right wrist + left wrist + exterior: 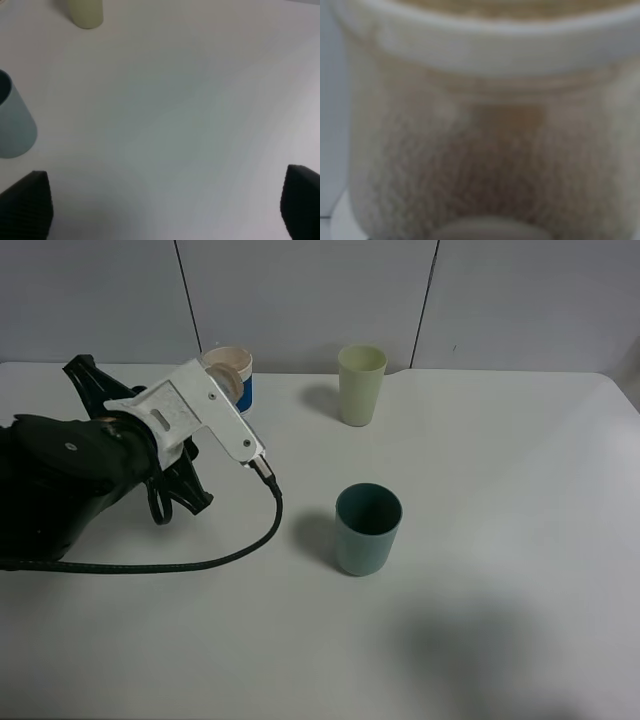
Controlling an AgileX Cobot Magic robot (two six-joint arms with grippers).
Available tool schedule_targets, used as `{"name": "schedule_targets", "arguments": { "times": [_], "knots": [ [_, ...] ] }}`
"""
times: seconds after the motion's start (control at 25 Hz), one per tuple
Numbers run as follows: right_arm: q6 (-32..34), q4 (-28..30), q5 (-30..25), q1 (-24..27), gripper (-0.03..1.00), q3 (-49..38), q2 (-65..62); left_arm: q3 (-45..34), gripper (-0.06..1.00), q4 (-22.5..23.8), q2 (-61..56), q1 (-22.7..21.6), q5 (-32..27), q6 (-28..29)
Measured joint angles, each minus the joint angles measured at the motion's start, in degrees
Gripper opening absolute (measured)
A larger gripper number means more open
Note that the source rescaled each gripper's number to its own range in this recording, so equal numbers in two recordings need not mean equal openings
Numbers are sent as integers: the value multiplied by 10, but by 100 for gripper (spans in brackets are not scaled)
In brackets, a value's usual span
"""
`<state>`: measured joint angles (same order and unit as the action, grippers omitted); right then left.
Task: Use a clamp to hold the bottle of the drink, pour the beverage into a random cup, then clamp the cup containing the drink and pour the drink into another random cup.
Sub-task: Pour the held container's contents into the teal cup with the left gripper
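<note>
The translucent bottle [490,150] fills the left wrist view as a blur, its wide pale rim uppermost and a faint brown tint behind its wall. From the high camera only the bottle's beige top [224,366] [228,382] shows, at the tip of my white left gripper, which is shut on it. The teal-green cup [368,530] stands mid-table with a dark inside; I cannot make out the beverage in it. At the back stands the tall pale yellow-green cup [361,385]. My right gripper [162,205] is open over bare table, with the teal cup [12,125] off to one side and the yellow-green cup [87,12] farther off.
A white cup with a blue band [246,395] stands right behind the bottle and the left gripper. The black covered left arm [60,480] and its cable [200,562] lie across the left of the white table [500,490]. A grey wall closes the back.
</note>
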<state>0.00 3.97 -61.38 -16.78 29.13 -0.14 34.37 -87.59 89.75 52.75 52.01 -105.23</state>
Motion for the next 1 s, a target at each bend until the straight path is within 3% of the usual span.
{"name": "schedule_targets", "arguments": {
  "times": [0.36,1.0],
  "knots": [
    [0,0,0,0,74,0,0,48,1,-9,48,45,5,-92],
    [0,0,0,0,74,0,0,130,1,-51,130,105,12,-207]
  ]
}}
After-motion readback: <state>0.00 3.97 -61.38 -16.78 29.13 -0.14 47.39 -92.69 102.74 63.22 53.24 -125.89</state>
